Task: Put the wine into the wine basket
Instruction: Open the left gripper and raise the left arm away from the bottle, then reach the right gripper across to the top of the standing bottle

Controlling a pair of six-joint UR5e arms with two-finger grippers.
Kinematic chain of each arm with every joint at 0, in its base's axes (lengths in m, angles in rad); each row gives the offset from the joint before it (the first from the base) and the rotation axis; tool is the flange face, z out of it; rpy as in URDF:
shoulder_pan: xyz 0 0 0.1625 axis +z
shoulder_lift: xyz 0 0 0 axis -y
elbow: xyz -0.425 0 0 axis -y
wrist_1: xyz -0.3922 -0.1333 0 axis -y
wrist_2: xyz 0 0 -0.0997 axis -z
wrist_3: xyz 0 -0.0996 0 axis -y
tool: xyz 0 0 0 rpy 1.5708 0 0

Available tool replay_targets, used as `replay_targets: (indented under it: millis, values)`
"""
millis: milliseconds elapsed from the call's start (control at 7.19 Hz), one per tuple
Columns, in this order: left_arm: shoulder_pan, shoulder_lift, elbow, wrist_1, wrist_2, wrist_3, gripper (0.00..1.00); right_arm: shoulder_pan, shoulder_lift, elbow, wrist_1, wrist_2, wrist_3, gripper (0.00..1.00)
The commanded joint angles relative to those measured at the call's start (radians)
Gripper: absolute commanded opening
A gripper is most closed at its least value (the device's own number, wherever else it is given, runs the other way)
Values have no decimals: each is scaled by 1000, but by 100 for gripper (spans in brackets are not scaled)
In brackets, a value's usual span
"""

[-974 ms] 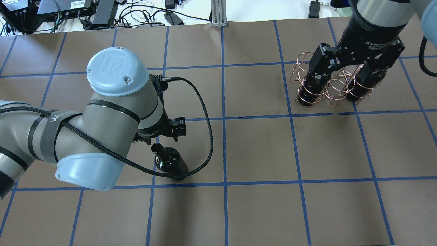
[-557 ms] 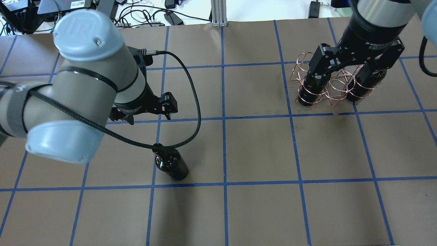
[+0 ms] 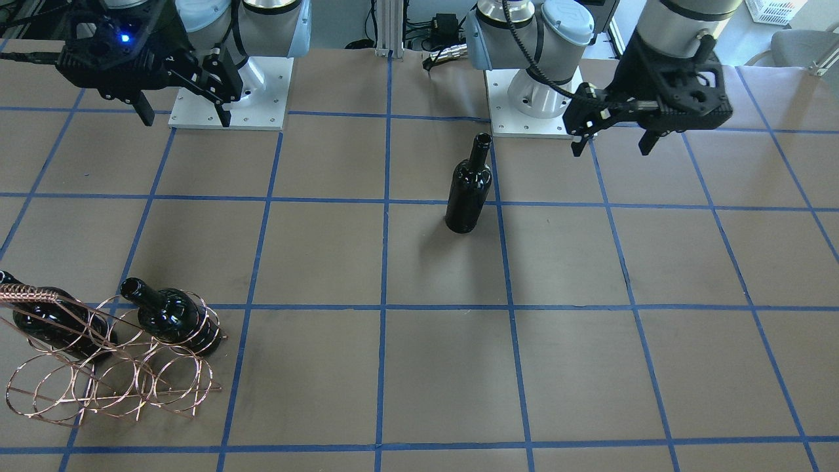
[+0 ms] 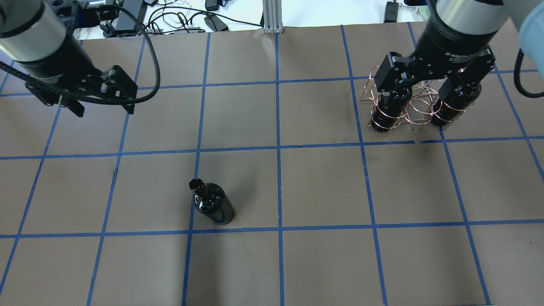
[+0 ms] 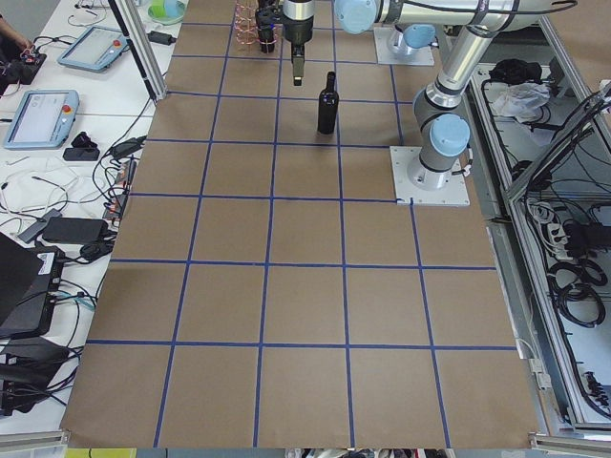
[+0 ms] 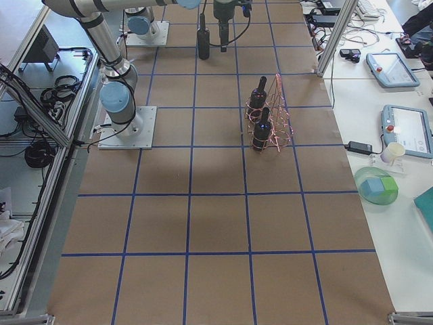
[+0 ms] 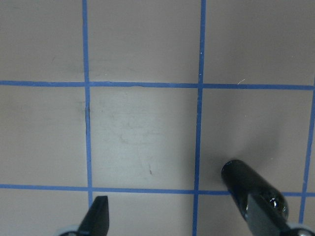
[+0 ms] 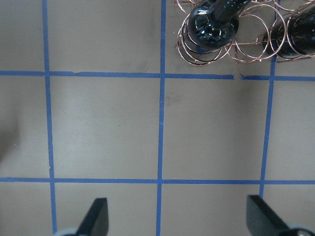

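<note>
A glossy black wine bottle (image 4: 212, 206) stands upright and alone on the brown table; it also shows in the front view (image 3: 468, 190) and at the lower right of the left wrist view (image 7: 241, 179). The copper wire basket (image 4: 418, 104) stands at the far right and holds two like bottles (image 4: 384, 112) (image 4: 452, 106), also seen from the front (image 3: 167, 314) (image 3: 46, 321). My left gripper (image 4: 104, 108) is open and empty, high up and well to the far left of the loose bottle. My right gripper (image 4: 429, 85) is open and empty high up, on the robot's side of the basket (image 8: 246, 46).
Cables and power bricks (image 4: 127, 17) lie beyond the table's far edge, beside an aluminium post (image 4: 270, 17). The two arm bases (image 3: 229, 92) (image 3: 534, 98) stand at the robot's side of the table. Blue tape lines grid the brown surface.
My left arm has swung away from the loose bottle, up and toward the far left. The bottle stays upright where it was. The right gripper has barely shifted.
</note>
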Motion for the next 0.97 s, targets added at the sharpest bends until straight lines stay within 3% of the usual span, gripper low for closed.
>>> replay_targets:
  millis: [0, 278, 417, 835]
  values:
    - [161, 10, 91, -152, 0, 153, 100, 168, 22, -3, -57, 1, 149, 100]
    - [293, 18, 94, -171, -9, 258, 100, 294, 80, -4, -108, 4, 195, 100]
    - [289, 23, 93, -168, -12, 218, 100, 343, 89, -4, -196, 18, 196, 100]
    - [289, 23, 79, -190, 34, 175, 100, 441, 144, -6, -203, 37, 310, 100]
